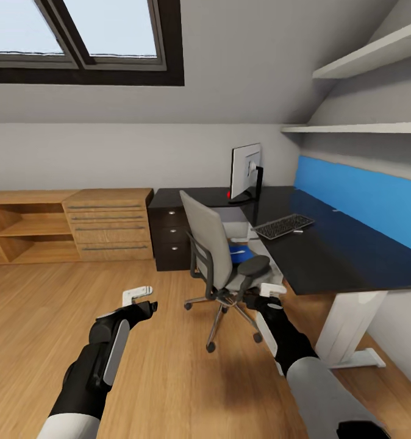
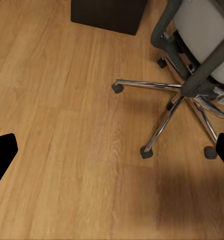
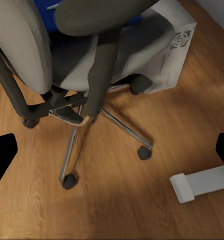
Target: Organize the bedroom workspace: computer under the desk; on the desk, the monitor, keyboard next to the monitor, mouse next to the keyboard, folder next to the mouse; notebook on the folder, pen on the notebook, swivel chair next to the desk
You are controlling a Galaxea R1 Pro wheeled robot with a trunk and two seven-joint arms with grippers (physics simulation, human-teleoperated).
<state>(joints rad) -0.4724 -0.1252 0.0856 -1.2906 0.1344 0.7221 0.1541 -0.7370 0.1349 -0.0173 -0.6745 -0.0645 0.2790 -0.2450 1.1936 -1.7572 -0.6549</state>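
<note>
Swivel chair (image 1: 221, 262) just ahead of right end effector (image 1: 271, 291), fingers apart, left end effector (image 1: 138, 297) likewise apart

floor (image 1: 169, 378): warm wood planks, smooth, soft sheen
table (image 1: 339, 244): black top, glossy, mirrors the blue wall panel (image 1: 364, 195); legs matt white
swivel chair (image 1: 221, 268): grey cloth back and seat, dark matt plastic frame and armrest, polished chrome star base (image 2: 164, 107), black plastic castors
keyboard (image 1: 283, 226): black, matt plastic
monitor (image 1: 246, 172): pale plastic shell
computer (image 3: 174, 47): white case, matt, vent grille
folder (image 3: 44, 6): blue, smooth
sideboard (image 1: 65, 225): light wood, matt
drawer unit (image 1: 169, 235): dark, matt
</note>
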